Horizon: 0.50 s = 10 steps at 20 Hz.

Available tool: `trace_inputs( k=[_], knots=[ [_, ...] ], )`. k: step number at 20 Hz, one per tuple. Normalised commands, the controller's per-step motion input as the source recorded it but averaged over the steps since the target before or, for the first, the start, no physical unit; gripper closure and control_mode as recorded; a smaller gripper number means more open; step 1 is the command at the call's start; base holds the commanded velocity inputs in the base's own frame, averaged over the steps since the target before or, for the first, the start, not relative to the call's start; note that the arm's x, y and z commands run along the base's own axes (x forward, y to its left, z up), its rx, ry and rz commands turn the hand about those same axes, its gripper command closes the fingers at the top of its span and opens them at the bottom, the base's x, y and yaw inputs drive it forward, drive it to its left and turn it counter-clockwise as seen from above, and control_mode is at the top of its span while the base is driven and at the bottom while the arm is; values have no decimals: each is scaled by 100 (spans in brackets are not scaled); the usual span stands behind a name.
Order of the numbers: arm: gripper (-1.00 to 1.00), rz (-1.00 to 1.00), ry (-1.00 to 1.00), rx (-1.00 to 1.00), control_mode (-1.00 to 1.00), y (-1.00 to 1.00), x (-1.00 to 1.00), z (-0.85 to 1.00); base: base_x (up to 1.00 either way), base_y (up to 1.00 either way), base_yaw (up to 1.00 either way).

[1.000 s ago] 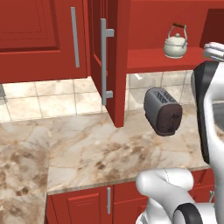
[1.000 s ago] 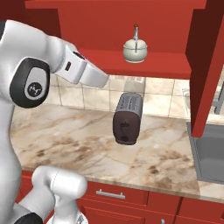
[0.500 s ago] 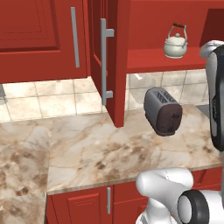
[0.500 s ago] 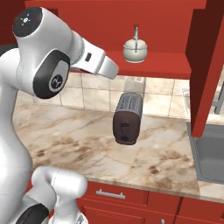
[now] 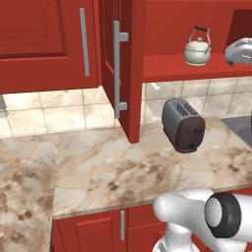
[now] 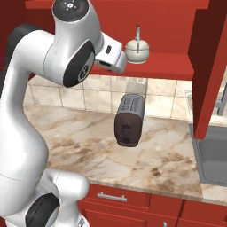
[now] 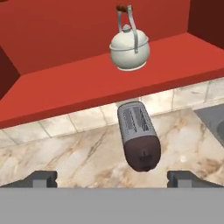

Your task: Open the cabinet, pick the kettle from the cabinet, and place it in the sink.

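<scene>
Red cabinet (image 5: 133, 74) open; kettle (image 7: 129, 49) upright mid-shelf, above toaster (image 7: 138, 134). Gripper (image 7: 112, 177) fingers spread wide, empty, well short. Approach level, probably straddle wire handle; avoid nudging kettle rearward.

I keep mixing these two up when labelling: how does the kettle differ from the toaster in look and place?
The kettle is round and cream-white, with an arched wire handle; the toaster is boxy, grey and dark brown, with slots on top. The kettle stands on the red shelf of the open cabinet; the toaster sits lower, on the marble counter, below and in front of the shelf. Both stand upright, untouched.
</scene>
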Motion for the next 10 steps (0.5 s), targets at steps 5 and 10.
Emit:
trace_inputs(
  k=[5,10],
  knots=[
    [-100,14,-7,7,-100,-7,27,1,0,0,0],
    [-100,7,-12,4,-100,-1,30,0,0,0,0]
  ],
)
